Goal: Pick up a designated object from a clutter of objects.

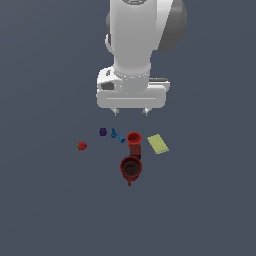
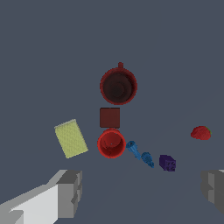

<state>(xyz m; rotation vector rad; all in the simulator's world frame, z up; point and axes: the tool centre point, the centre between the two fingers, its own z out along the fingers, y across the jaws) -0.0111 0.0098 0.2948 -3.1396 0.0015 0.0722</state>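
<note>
The designated bright-blue peg (image 1: 121, 139) lies on the floor right beside the red cup (image 1: 134, 138); the wrist view shows the peg (image 2: 133, 149) next to the cup (image 2: 111, 143). A stubbier blue bit (image 2: 148, 159) lies between the peg and the dark purple lump (image 2: 167, 162). My gripper (image 1: 131, 112) hangs above the clutter, open and empty, touching nothing. In the wrist view the gripper (image 2: 142, 192) has its fingers (image 2: 70, 192) spread wide apart.
A dark-red mug (image 2: 118, 86) and a dark-red block (image 2: 109, 117) sit in line with the red cup. A pale yellow-green slab (image 2: 70, 138) lies on the cup's other side. A red strawberry (image 2: 201, 132) lies apart, past the purple lump.
</note>
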